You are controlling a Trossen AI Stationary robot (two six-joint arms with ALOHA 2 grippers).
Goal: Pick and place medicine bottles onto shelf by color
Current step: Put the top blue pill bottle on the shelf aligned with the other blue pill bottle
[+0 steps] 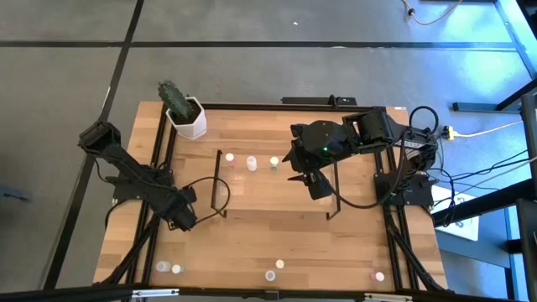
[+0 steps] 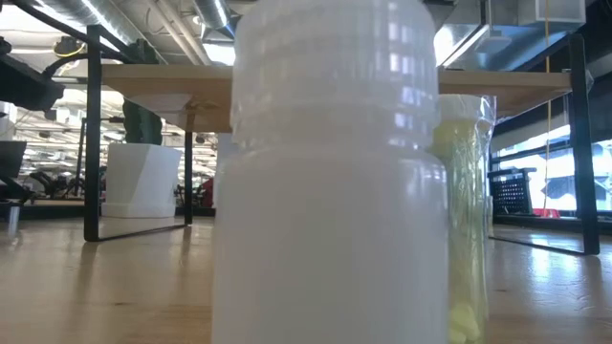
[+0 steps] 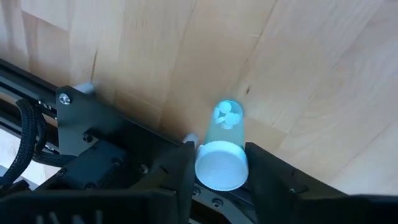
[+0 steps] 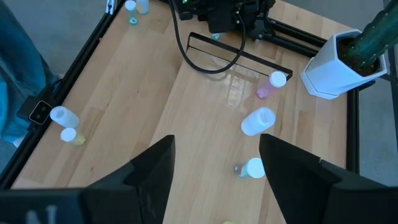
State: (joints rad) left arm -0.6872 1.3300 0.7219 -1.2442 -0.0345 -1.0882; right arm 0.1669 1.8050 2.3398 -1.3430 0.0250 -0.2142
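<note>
A small pale green medicine bottle (image 3: 222, 149) with a white cap and white pills inside sits between the fingers of my left pincer (image 3: 217, 171), cap toward my wrist; the fingers stand close on either side of the cap, but I cannot tell whether they are pressing it yet. That pincer is low over the wooden surface (image 1: 277, 235), toward its left side and just beside the left black end frame of the shelf (image 1: 277, 189). On the shelf's board three bottles stand in a row: a pink one (image 1: 229, 158), a white one (image 1: 251, 163) and a blue-green one (image 1: 273, 163). More bottles are scattered along the near edge of the surface: a pair at the left (image 1: 169, 268), a pair near the middle (image 1: 274, 269) and a pink one at the right (image 1: 378, 275). In the low view a white bottle (image 2: 330, 172) fills the picture, with a yellow one (image 2: 466, 220) just behind it. My right pincer (image 4: 214, 165) hangs above the right part of the shelf, its fingers spread apart and empty. A white hexagonal pot with a cactus (image 1: 186, 116) stands at the far left corner.
</note>
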